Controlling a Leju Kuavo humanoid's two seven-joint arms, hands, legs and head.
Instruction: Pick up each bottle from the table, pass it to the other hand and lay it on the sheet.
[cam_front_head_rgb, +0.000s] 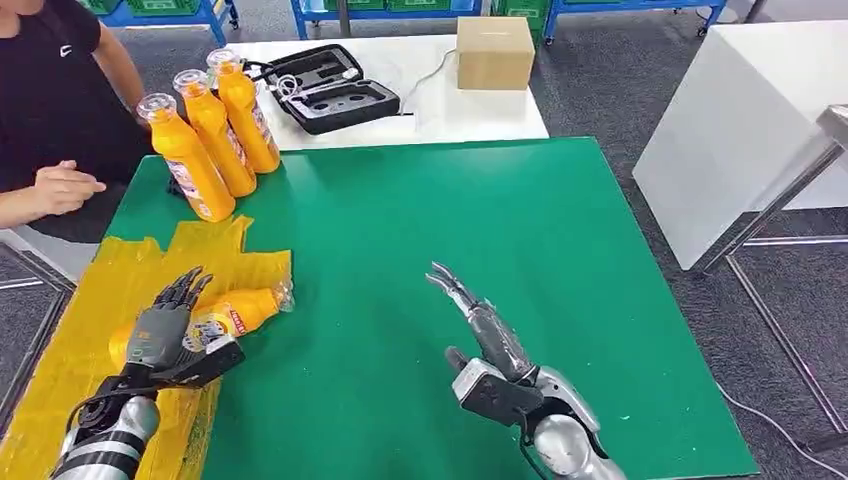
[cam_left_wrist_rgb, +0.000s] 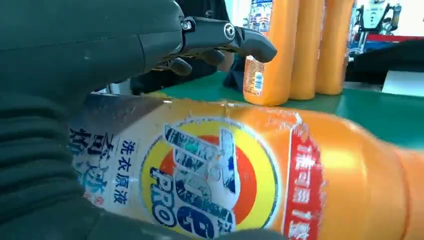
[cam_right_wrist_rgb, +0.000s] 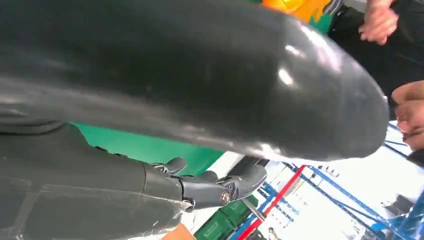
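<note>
An orange detergent bottle (cam_front_head_rgb: 240, 312) lies on its side on the yellow sheet (cam_front_head_rgb: 90, 300), cap toward the green mat. My left hand (cam_front_head_rgb: 165, 325) lies over the bottle's base end with its fingers stretched out straight, not wrapped around it. In the left wrist view the bottle's label (cam_left_wrist_rgb: 210, 175) sits close under the palm and the fingers (cam_left_wrist_rgb: 220, 35) reach out above it. Three more orange bottles (cam_front_head_rgb: 215, 135) stand upright at the mat's far left corner. My right hand (cam_front_head_rgb: 490, 345) hovers open over the green mat (cam_front_head_rgb: 480, 220), holding nothing.
A person sits at the left with a hand (cam_front_head_rgb: 65, 187) resting near the standing bottles. Behind the mat, a black open case (cam_front_head_rgb: 330, 90) and a cardboard box (cam_front_head_rgb: 494, 52) sit on a white table. Another white table (cam_front_head_rgb: 740, 130) stands at the right.
</note>
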